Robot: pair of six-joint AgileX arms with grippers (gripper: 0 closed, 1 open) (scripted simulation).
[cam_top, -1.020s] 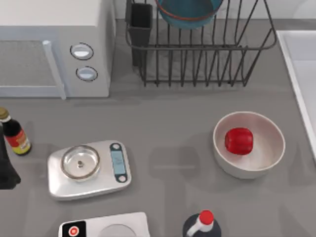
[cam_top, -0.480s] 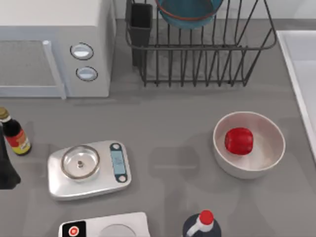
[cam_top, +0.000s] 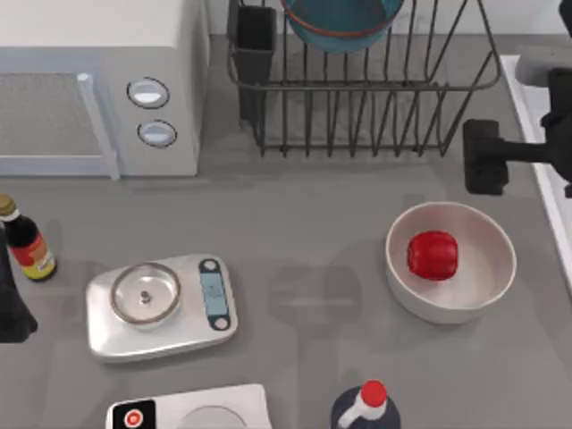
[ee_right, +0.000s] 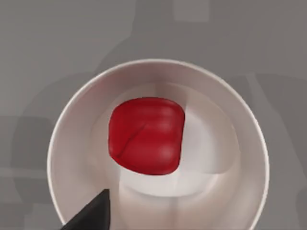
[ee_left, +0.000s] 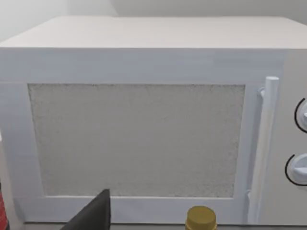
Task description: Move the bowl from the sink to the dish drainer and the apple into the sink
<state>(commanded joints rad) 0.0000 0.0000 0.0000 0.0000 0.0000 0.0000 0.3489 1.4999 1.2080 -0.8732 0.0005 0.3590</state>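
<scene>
Two bowls are in sight, one teal-blue bowl (cam_top: pixel 340 22) standing among the bars of the dish drainer (cam_top: pixel 357 98) at the far edge of the top view, and one plain white bowl (cam_top: pixel 483 304) on the counter (cam_top: pixel 295 223) toward the right. One apple (cam_top: pixel 433 255) lies inside the white bowl, a little left of its middle, and our right wrist view looks down on that apple (ee_right: pixel 146 135) against the pale wall of the white bowl (ee_right: pixel 72 158). We also count one sink (cam_top: pixel 552 223) along the right edge, one black utensil cup (cam_top: pixel 255 49) at the drainer's left corner, one microwave (cam_top: pixel 89 54) at the far left, one kitchen scale (cam_top: pixel 161 308), one white device (cam_top: pixel 197 413) at the near edge, and two bottles: a dark sauce bottle (cam_top: pixel 27 246) at the left edge and a red-capped bottle (cam_top: pixel 366 407) at the near edge. Our right gripper (cam_top: pixel 487 157) reaches in from the right across the sink's rim and sits between the drainer's right end and the white bowl; we cannot tell how far open it is, and it holds nothing we can see. Our left gripper (cam_top: pixel 12 308) is at the left edge beside the sauce bottle, facing the microwave (ee_left: pixel 144 143) door, and we cannot tell its opening either. Bare counter lies between the scale and the white bowl and in front of the drainer, and the white bowl sits near the sink's rim without touching it.
</scene>
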